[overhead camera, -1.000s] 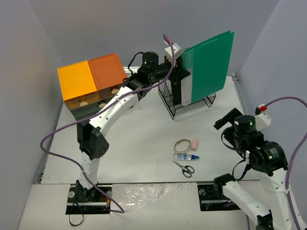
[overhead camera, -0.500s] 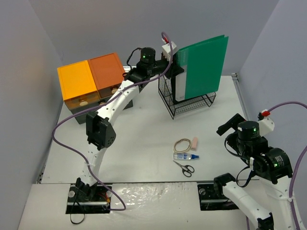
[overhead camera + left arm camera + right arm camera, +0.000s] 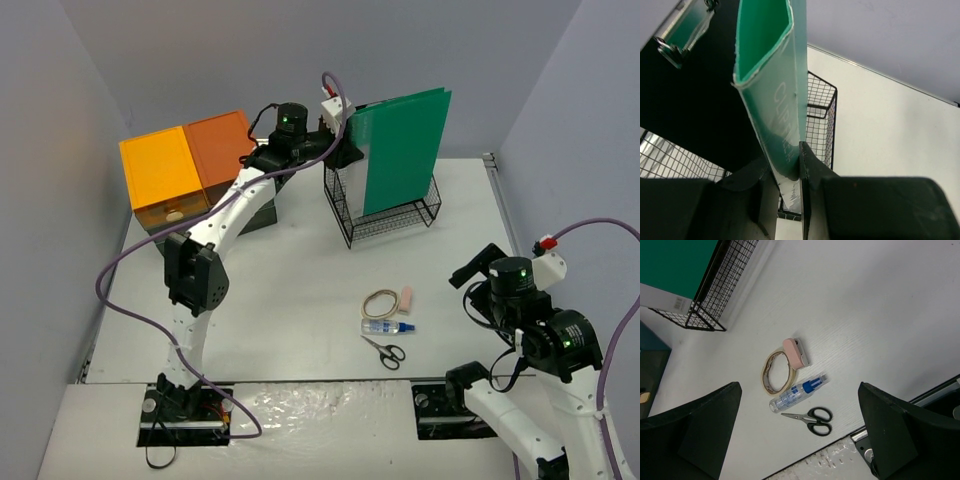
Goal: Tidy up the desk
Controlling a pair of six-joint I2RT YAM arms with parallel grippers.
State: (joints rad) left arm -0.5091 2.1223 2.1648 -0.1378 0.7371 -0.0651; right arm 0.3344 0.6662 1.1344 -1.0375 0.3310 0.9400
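Aloft, left gripper (image 3: 787,172) clamped on green folder (image 3: 402,150) at wire basket (image 3: 388,226), desk (image 3: 280,290) below, right gripper (image 3: 478,266) wide open.

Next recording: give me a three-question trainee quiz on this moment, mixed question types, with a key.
1. True or false: the left gripper is shut on the green folder.
2. Which item lies closest to the near edge of the desk? A. scissors B. wire basket C. drawer unit
3. Fill in the blank: the right gripper hovers over the small items with its jaws ____.

Key: 1 true; 2 A; 3 open.
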